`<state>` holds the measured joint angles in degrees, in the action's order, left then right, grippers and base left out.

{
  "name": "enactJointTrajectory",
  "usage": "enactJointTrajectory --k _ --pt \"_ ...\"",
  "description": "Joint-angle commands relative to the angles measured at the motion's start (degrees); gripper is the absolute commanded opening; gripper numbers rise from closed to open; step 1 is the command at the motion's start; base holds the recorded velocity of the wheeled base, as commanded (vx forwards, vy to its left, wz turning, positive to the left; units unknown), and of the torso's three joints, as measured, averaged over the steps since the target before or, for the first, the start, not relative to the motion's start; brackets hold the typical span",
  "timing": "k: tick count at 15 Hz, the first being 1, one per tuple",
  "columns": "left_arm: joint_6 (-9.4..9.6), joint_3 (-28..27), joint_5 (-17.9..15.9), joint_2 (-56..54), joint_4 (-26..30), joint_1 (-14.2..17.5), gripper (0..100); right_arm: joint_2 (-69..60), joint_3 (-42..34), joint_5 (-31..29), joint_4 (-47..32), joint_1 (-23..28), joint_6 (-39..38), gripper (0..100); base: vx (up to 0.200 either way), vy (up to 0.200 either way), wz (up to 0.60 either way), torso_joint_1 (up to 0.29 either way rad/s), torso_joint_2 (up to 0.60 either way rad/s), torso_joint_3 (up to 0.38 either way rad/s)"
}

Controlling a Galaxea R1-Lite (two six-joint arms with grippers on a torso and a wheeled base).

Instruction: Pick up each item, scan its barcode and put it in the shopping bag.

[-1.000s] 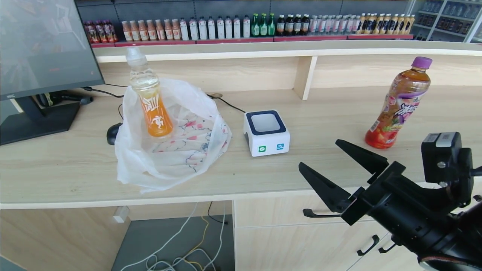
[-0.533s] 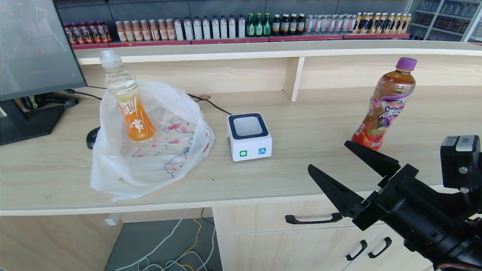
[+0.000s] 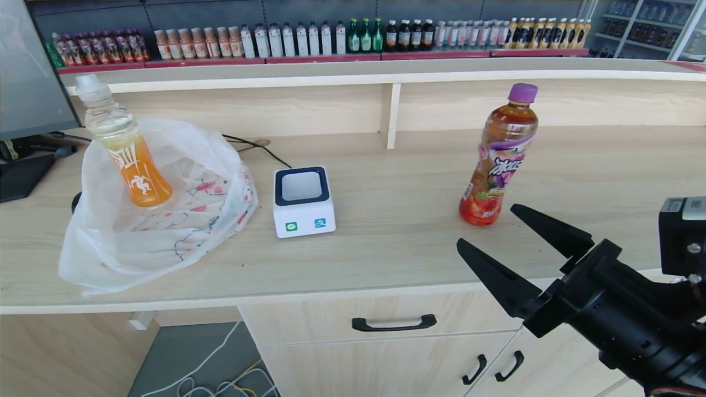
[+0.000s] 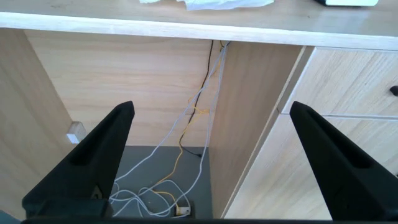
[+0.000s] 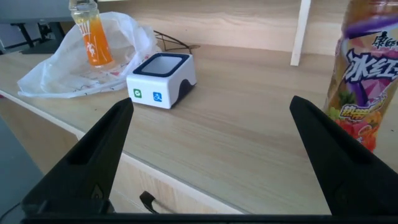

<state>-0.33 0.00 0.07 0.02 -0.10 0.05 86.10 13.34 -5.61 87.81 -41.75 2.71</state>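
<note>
Right pincer (image 3: pixel 486 225), spread wide, sits just before the purple-labelled bottle (image 3: pixel 499 157).

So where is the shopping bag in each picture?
Head view: bag on the counter, left of the scanner, orange bottle in it.
Left wrist view: a strip of bag at the counter edge, over the cables.
Right wrist view: bag beyond the scanner, far along the counter.
Shared landmark: the counter.

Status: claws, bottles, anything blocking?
Right claw open, empty, near purple-cap bottle. Left claw open, low before counter. Orange bottle stands in shopping bag. Nothing between right claw and purple-cap bottle.
</note>
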Motion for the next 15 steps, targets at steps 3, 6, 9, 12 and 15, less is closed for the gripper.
enactJointTrajectory --k 3,6,9,12,15 --pt "-0.02 0.0 0.0 0.0 0.0 0.0 100 -0.2 0.0 -0.1 -0.1 0.1 0.1 100 0.0 -0.2 0.0 0.001 0.0 0.001" --pt "0.07 0.0 0.0 0.0 0.0 0.0 100 0.6 -0.1 -0.1 0.0 3.4 0.3 100 0.0 -0.067 0.0 0.001 0.0 0.001" --pt "0.42 0.0 0.0 0.0 -0.1 0.0 100 3.3 2.2 -0.5 0.0 6.9 2.6 100 0.0 0.0 0.0 0.0 0.0 0.0" --pt "0.59 0.0 0.0 0.0 -0.1 0.0 100 7.6 7.8 -0.5 0.0 9.3 4.6 100 0.0 0.0 0.0 0.0 0.0 0.0" --pt "0.5 0.0 0.0 0.0 -0.1 0.0 100 12.2 12.6 -0.5 -0.1 10.6 4.6 100 0.0 0.0 0.0 0.0 0.0 0.0"
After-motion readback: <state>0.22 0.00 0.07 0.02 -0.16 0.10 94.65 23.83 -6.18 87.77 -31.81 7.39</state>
